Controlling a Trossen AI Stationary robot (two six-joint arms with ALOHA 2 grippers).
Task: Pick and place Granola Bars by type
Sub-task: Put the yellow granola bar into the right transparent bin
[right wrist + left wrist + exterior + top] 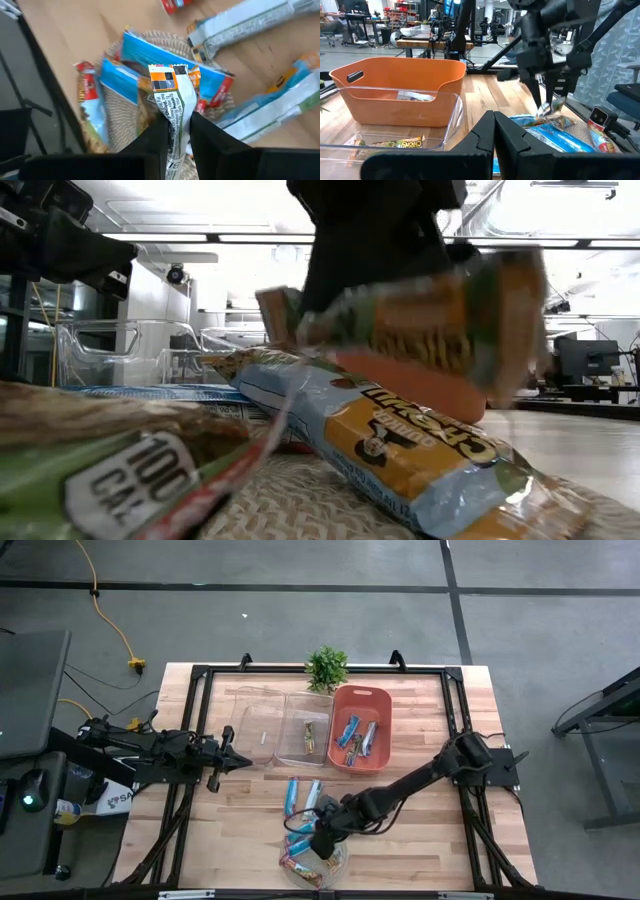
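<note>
1. On the wooden table (420,830), granola bars (300,850) lie heaped on a round woven mat (125,107) near the front edge; others sit in the orange bin (361,727) and a clear bin (308,728).
2. Beyond the table, grey floor and a workshop with desks show.
3. Right gripper (177,131) pinches one green-orange bar (172,100) above the mat.
4. Left gripper (494,131) rests closed, empty, at the left.
5. Low view is mostly blocked by wrappers.

Even, bright overhead light falls on my bench (240,830), shadows soft. Ceiling strip lights (300,238) glare at table height, where near wrappers (420,450) blur; the lifted bar (440,320) smears.
</note>
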